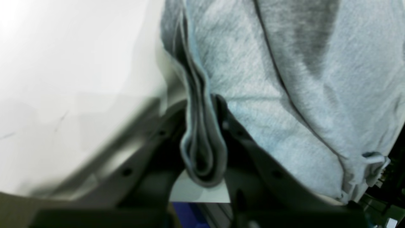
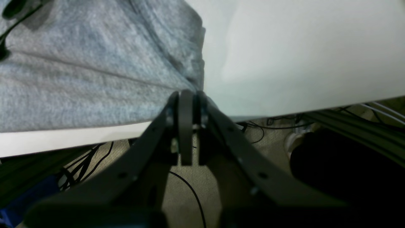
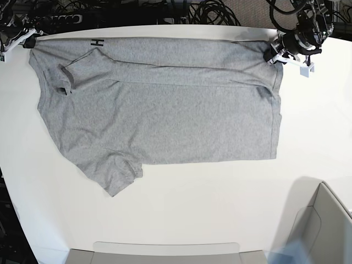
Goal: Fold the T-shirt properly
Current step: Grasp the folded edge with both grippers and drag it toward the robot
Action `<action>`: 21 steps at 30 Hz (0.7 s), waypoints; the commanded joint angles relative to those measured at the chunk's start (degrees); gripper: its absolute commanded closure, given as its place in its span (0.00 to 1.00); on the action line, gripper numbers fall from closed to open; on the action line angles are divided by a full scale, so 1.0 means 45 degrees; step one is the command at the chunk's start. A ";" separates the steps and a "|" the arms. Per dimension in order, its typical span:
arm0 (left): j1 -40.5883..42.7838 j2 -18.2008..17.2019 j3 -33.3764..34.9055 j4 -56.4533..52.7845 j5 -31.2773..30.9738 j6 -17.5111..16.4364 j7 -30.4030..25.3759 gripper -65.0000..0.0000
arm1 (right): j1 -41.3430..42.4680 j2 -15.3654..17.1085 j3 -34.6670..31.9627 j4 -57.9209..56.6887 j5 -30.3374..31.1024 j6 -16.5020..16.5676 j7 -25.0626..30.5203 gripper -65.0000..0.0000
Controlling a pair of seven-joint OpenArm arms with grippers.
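Desk (image 3: 220, 203): white, smooth, brightly and evenly lit.
Floor (image 2: 202, 177): beige carpet beneath the desk edge.
Cables (image 3: 209, 11): black tangle behind the far edge.
Frame (image 2: 354, 126): metal rails under the desk.

The left gripper (image 3: 273, 55) sits at the upper right of the base view, its jaws slightly parted around bunched cloth. The right gripper (image 3: 30, 41), upper left, has jaws pressed together.
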 commanded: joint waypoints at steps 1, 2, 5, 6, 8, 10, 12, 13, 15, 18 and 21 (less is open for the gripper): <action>0.0256 -0.0120 -0.0052 0.0352 0.0762 0.0275 0.0227 0.80 | -0.0015 0.0294 0.0074 0.0182 0.0009 0.0009 0.0175 1.00; 0.0432 -0.0120 -0.0052 0.0567 0.0762 0.0275 0.0227 0.74 | -0.0015 0.0294 0.0074 0.0182 0.0009 0.0009 0.0175 1.00; 0.0823 -0.0120 -0.0071 0.1465 0.1328 0.0295 0.0227 0.64 | 0.0004 0.0294 0.0074 0.0182 0.0009 0.0009 0.0175 1.00; 0.0882 -0.0120 -0.0071 0.1758 0.1602 0.0295 0.0227 0.64 | 0.0004 0.0313 0.0074 0.0182 0.0009 0.0009 0.0175 1.00; 0.1077 -0.0100 -0.0091 0.2091 0.2051 0.0295 0.0227 0.66 | 0.0024 0.0313 0.0074 0.0182 0.0009 0.0009 0.0175 0.95; 0.1097 -0.0100 -0.0091 0.2130 0.2168 0.0295 0.0227 0.66 | 0.0024 0.0313 0.0074 0.0182 0.0009 0.0009 0.0175 0.88; 0.1097 -0.0100 -0.0111 0.2130 0.2168 0.0295 0.0227 0.66 | 0.0141 0.0313 0.0074 0.0182 0.0009 0.0009 0.0175 0.84; 0.1097 -0.0100 -0.0130 0.2130 0.2168 0.0295 0.0227 0.66 | 0.0180 0.0313 0.0094 0.0182 -0.0011 0.0009 0.0175 0.82; 0.1116 -0.0041 -0.0540 0.2149 0.2168 0.0295 0.0286 0.66 | 0.0200 0.0313 0.0133 0.0201 -0.0011 0.0009 0.0175 0.80; 0.1116 -0.0022 -0.1439 0.2169 0.2168 0.0295 0.0364 0.68 | 0.0200 0.0391 0.0192 0.0201 -0.0011 0.0009 0.0175 0.80; 0.1116 -0.0022 -0.2299 0.2188 0.2168 0.0295 0.0384 0.69 | 0.0200 0.0411 0.0739 0.0201 -0.0011 0.0009 0.0175 0.80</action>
